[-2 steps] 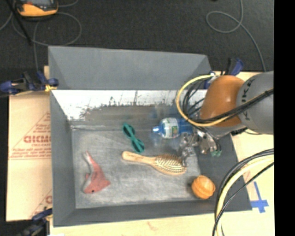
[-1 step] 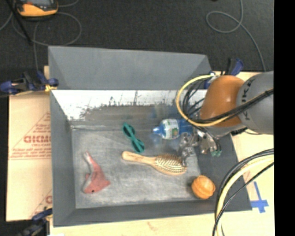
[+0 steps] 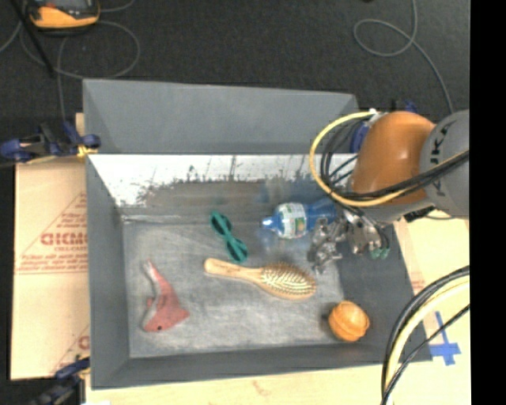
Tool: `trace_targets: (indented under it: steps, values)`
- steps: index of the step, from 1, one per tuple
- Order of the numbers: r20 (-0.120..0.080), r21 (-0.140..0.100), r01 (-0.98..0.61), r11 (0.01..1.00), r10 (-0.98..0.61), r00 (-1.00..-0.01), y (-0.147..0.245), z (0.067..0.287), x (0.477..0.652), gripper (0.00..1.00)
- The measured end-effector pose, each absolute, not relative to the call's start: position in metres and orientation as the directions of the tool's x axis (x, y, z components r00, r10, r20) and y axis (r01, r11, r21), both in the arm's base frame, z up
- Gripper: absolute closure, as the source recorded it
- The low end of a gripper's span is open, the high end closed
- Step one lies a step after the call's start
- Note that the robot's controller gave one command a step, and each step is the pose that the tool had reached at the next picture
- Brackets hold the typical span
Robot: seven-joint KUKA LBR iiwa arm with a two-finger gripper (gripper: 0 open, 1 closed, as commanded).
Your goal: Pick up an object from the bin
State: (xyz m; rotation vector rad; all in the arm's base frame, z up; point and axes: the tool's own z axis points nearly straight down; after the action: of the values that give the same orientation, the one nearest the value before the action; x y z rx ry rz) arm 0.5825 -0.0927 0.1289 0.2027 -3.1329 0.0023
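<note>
Five things in the bin (image 3: pixel 107 237). Approach step, we judge: gripper (image 3: pixel 328 249) just beside clear bottle (image 3: pixel 291 220) and wooden hairbrush (image 3: pixel 265 277); we cannot tell its opening. Next: centre over one.

Cannot tell the state of the tool (image 3: pixel 326 251) amid the dark metal under the arm's orange cover (image 3: pixel 391 154), nor see the right end of the bottle (image 3: pixel 291 220) behind the cables (image 3: pixel 315 158), nor read its label, nor identify the orange device (image 3: pixel 63 12) cropped by the top edge.
</note>
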Motion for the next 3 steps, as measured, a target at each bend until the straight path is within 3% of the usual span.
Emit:
trace_targets:
  steps: [1, 2, 3]
  values:
    - [-0.001, -0.001, -0.129, 0.992, -0.129, -0.992, -0.101, 0.188, 0.578, 1.00]
    - [0.002, -0.001, -0.143, 0.990, -0.143, -0.990, -0.104, 0.115, 0.588, 0.00]
    - [-0.004, -0.003, -0.144, 0.990, -0.144, -0.990, -0.105, 0.118, 0.590, 0.00]
